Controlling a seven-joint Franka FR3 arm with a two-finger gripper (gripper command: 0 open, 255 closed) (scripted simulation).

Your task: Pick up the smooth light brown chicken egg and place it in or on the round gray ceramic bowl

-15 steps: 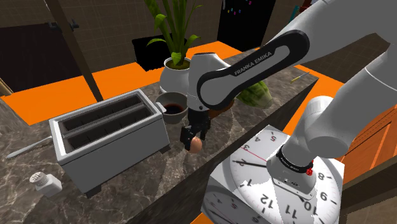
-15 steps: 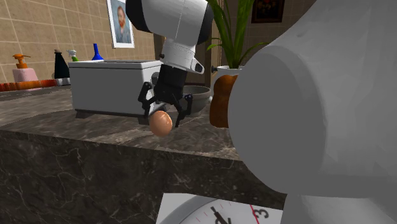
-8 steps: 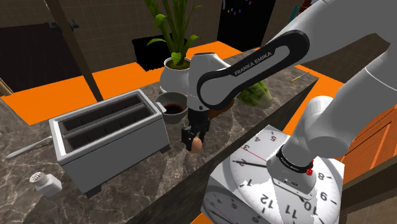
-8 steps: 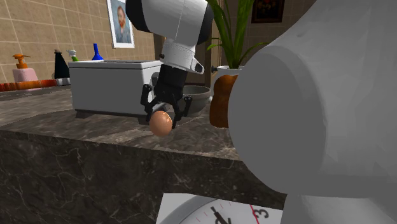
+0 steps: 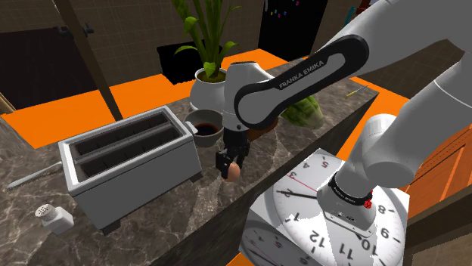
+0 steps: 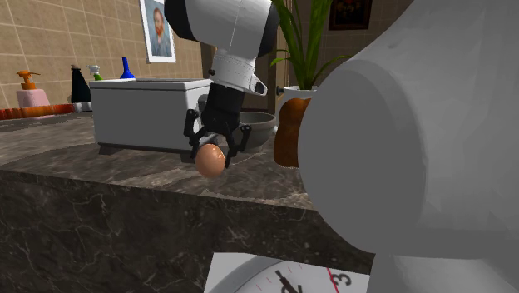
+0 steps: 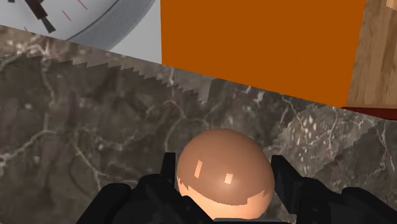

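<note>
Over the last second the egg (image 6: pixel 210 158) has hardly moved in the second exterior view. The light brown egg sits clamped between the two black fingers, which press on its flanks in the wrist view (image 7: pixel 224 167) with its rounded end pointing away from the hand. Its long axis looks to run roughly along the fingers, though that is hard to judge. It still rests on the dark marble counter (image 5: pixel 189 215) near the counter's front edge, and by my reading it is not yet clear of the stone. The gripper (image 5: pixel 231 168) points downward, so the egg (image 5: pixel 234 171) is below the hand rather than beside it. What the next move turns on is the bowl (image 5: pixel 208 140): the round gray bowl stands near, up and to the left of the egg in the shoulder view, and behind and to the right of it in the second exterior view (image 6: pixel 264 129). It is just off the corner of the white toaster (image 5: pixel 128 162) and in front of the potted plant's white pot (image 5: pixel 206 87). The rim seems to stand about level with the egg — I would expect a lift before a short carry over it.
</note>
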